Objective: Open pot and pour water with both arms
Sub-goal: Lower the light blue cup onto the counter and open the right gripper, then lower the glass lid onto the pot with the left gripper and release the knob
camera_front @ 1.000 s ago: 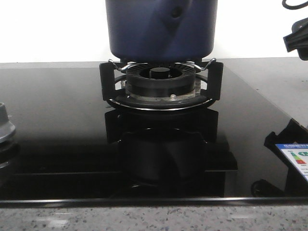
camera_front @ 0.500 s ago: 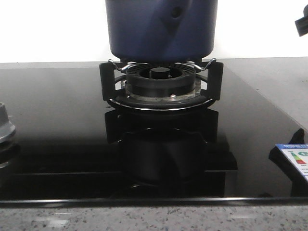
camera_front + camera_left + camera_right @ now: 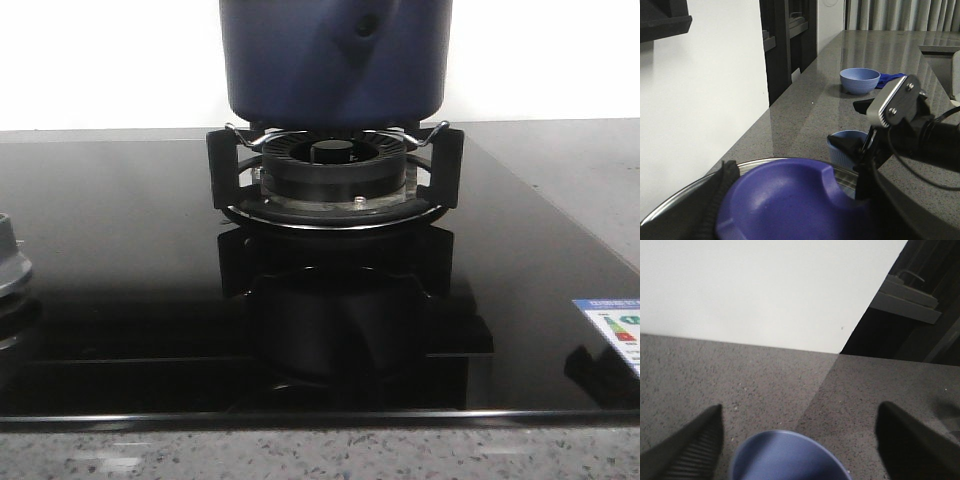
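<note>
The dark navy pot (image 3: pixel 335 60) stands on the black burner (image 3: pixel 335 165), its top cut off by the front view's upper edge. Neither gripper shows in that view. In the left wrist view my left gripper (image 3: pixel 790 200) is shut on the blue knob (image 3: pixel 785 200) of the lid, whose metal rim (image 3: pixel 755 162) curves behind it. One ribbed finger (image 3: pixel 715 200) presses the knob's side. My right gripper (image 3: pixel 800 407) is open, its fingers wide on either side of a blue cup (image 3: pixel 787 457). The water is not visible.
A glossy black glass hob (image 3: pixel 120 260) lies around the burner, with a sticker (image 3: pixel 615 325) at its right edge and a grey knob (image 3: pixel 8 262) at the left. On the grey stone counter (image 3: pixel 805 110) sit a blue bowl (image 3: pixel 860 80) and the blue cup (image 3: pixel 842 145) under the right arm (image 3: pixel 900 102).
The right gripper, seen at the front view's upper right edge, has risen out of that view. Its dark reflection on the hob has shrunk. The pot has not moved.
</note>
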### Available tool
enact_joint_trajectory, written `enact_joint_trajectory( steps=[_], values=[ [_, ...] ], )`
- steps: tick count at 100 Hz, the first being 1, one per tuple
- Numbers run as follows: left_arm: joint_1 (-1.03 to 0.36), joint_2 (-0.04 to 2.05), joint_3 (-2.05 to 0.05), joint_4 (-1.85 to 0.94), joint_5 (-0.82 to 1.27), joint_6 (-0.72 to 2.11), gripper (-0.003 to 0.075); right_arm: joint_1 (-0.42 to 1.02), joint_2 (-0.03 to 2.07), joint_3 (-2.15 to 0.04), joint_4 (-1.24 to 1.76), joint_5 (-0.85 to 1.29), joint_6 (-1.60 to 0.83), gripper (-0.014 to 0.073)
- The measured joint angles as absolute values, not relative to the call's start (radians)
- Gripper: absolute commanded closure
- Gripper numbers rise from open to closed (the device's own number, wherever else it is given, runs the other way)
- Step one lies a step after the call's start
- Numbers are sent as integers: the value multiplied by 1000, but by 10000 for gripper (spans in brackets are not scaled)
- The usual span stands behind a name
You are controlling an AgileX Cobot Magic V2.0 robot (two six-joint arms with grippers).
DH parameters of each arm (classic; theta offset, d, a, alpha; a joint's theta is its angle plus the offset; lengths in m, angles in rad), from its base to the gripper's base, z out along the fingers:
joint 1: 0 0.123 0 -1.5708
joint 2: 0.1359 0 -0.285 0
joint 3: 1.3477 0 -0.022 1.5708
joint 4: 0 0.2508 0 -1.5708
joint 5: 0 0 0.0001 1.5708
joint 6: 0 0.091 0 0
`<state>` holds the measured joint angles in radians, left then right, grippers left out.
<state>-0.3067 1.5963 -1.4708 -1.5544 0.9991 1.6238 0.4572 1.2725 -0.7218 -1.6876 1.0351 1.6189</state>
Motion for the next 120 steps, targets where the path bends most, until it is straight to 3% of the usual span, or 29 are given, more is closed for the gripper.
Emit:
enact_joint_trajectory(
  steps=[19,34,65,89,120],
  values=[
    [-307,1596,-1471,-1554,1001,1624,469,474,1153,-722,-1586,1035,1612,662],
    [-307,1596,-1471,-1554,1001,1624,470,519,1024,-721,-1504,1004,1583,665],
    [-307,1598,-1471,-1554,984,1624,470,688,697,-721,-1370,644,1433,665],
    [-336,1656,-1471,-1556,981,1639,470,732,582,-721,-1298,641,1276,665],
    [-403,1738,-1471,-1598,922,1712,470,732,573,-721,-1279,676,1262,665]
  ],
)
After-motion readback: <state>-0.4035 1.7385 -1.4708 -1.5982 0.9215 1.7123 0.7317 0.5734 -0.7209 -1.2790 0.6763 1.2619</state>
